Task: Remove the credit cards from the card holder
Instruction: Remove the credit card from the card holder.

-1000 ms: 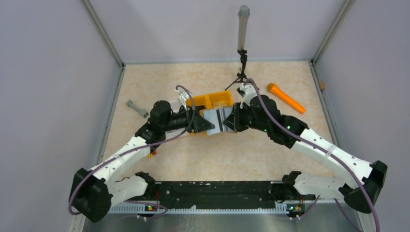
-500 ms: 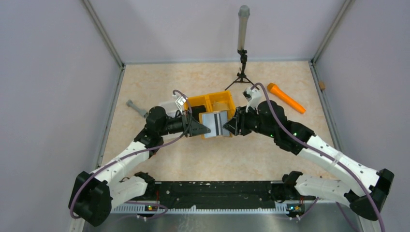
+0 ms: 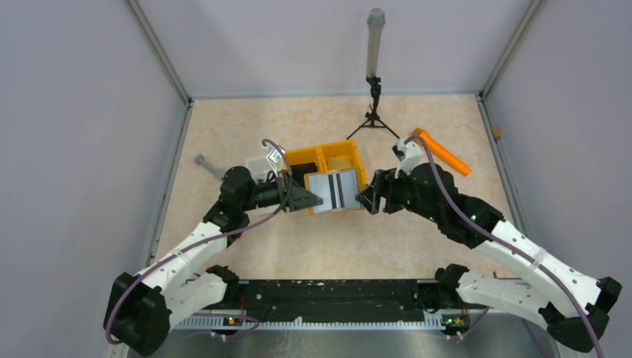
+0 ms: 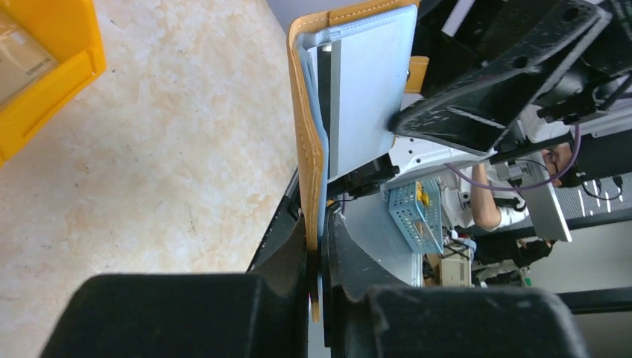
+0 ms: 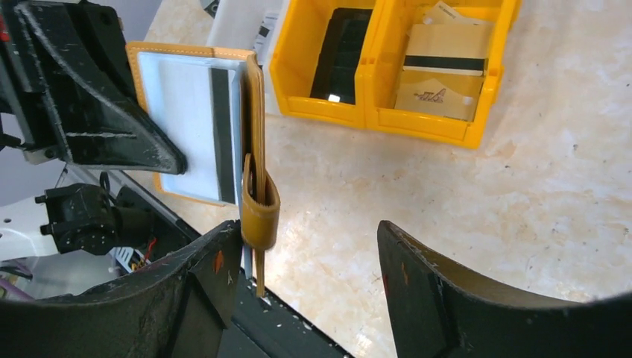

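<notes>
The tan card holder (image 3: 333,192) hangs open above the table in front of the bins, and my left gripper (image 3: 316,198) is shut on its left edge. The left wrist view shows the leather edge (image 4: 306,142) pinched between the jaws of the left gripper (image 4: 319,227). A pale grey credit card (image 3: 325,193) with a dark stripe sits in its pockets (image 5: 186,112). My right gripper (image 3: 367,198) is open just right of the holder, holding nothing. In the right wrist view the holder's strap loop (image 5: 260,209) hangs beside the left finger of the right gripper (image 5: 309,231).
A yellow-orange two-part bin (image 3: 328,148) stands behind the holder; its right part holds beige striped cards (image 5: 441,67), its left part something black (image 5: 349,56). An orange stick (image 3: 441,151) lies at the right, a grey bolt (image 3: 211,167) at the left, a tripod stand (image 3: 373,89) at the back.
The left gripper has shut on the holder's left edge. The right gripper has let go, opened and drawn back to the right. The holder has shifted slightly toward the near side.
</notes>
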{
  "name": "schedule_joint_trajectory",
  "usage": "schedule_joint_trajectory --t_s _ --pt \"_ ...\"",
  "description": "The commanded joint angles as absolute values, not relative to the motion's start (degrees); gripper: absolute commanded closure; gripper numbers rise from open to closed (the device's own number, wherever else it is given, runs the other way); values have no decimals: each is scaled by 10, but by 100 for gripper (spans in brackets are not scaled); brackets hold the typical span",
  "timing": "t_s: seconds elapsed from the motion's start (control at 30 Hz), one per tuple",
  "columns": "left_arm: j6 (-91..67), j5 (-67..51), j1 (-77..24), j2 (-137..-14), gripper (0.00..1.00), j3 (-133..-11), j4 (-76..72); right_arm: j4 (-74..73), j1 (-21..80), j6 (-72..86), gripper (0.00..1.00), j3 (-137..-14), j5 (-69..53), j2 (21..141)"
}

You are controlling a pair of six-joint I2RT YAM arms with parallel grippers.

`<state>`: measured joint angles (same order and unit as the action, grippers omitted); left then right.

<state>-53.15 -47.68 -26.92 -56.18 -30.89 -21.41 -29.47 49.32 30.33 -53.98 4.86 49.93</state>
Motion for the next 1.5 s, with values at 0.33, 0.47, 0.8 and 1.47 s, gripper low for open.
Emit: schedule_joint_trajectory --t_s 0.33,0.47,0.8,1.47 --pt "-436 -383 -265 -562 97 -387 -21 -208 491 306 49 -553 -70 498" --pt "-437 -378 -265 -569 97 -388 -21 -130 490 339 50 -549 -159 542" --pt "-482 -443 -265 -556 97 -359 -132 -60 488 396 40 -514 -140 615" --pt "-645 -546 -265 -562 98 -300 -422 187 411 535 55 -371 -276 544"
